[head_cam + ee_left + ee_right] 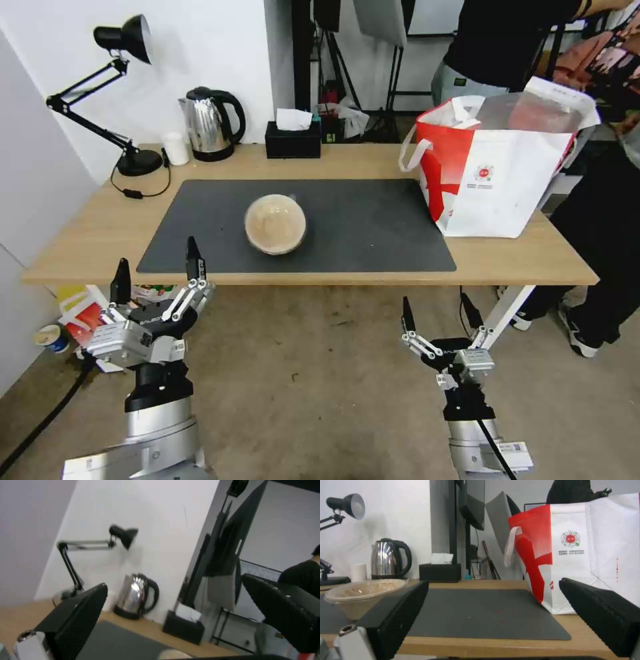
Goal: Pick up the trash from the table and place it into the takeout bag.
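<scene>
We see one piece of trash on the table [80, 233]: a round clear-domed bowl [275, 224] with tan contents, sitting on the dark grey mat [373, 227], a little left of the mat's middle and toward its near half. To the right, the takeout bag [497, 170] stands upright on the table's right end, its near left corner overlapping the mat's right edge; its mouth is open, the silvery lining shows inside, and a white loop handle hangs off its left side. The bowl and the bag are well apart.

Along the far edge of the table we find a black tissue box [293, 139], a steel kettle [208, 125] left of it, a small white cup [176, 148] beside the kettle, and a black desk lamp [120, 87] at the far left corner.

Our left gripper [157, 268] hovers at the near edge of the table, left of the bowl, with its fingers spread and nothing between them. Our right gripper [440, 317] hangs lower, in front of the table's near edge and below the mat's right end, fingers likewise parted and empty.
</scene>
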